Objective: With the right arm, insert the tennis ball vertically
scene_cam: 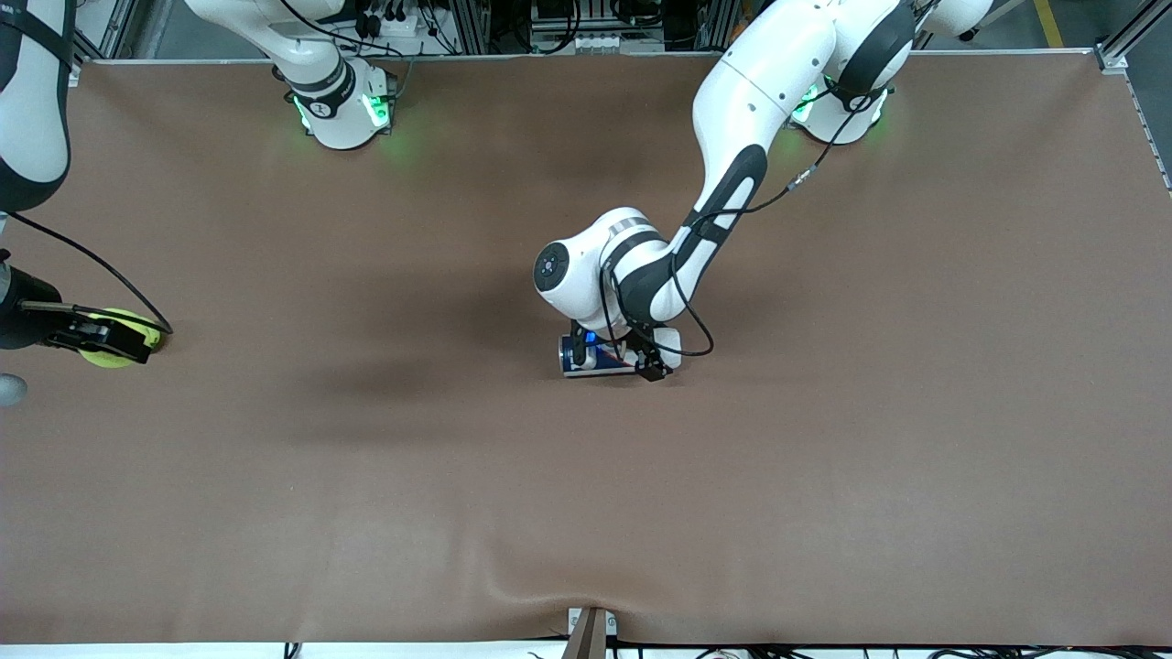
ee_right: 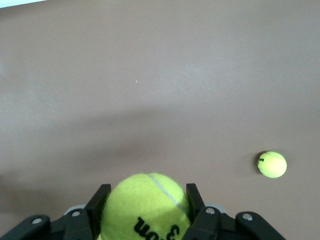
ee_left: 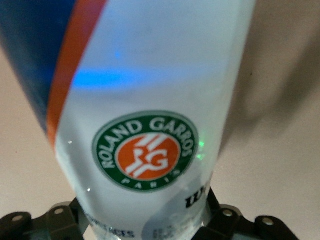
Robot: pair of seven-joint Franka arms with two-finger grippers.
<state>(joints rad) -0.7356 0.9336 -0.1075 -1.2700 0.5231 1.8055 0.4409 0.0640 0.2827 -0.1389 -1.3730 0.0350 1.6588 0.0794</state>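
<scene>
Holding the tennis ball [ee_right: 146, 206] clamped between my right tool [scene_cam: 112, 342]'s fingers, above the brown worktop [scene_cam: 366, 494] at that arm's end. My left tool [scene_cam: 632, 352] sits around the Roland Garros ball can [ee_left: 150, 115] mid-worktop; whether it grips I cannot tell. I should carry the ball directly over the can's mouth, centre it, then lower straight down. A spare ball [ee_right: 272, 164] lies loose nearby.

Brown-covered table [scene_cam: 824, 503], surface slightly wrinkled at the edge nearest the front camera. Blue-and-white ball can [scene_cam: 595, 355] lying near centre. Loose tennis ball [ee_right: 272, 164] resting directly on the covering.
</scene>
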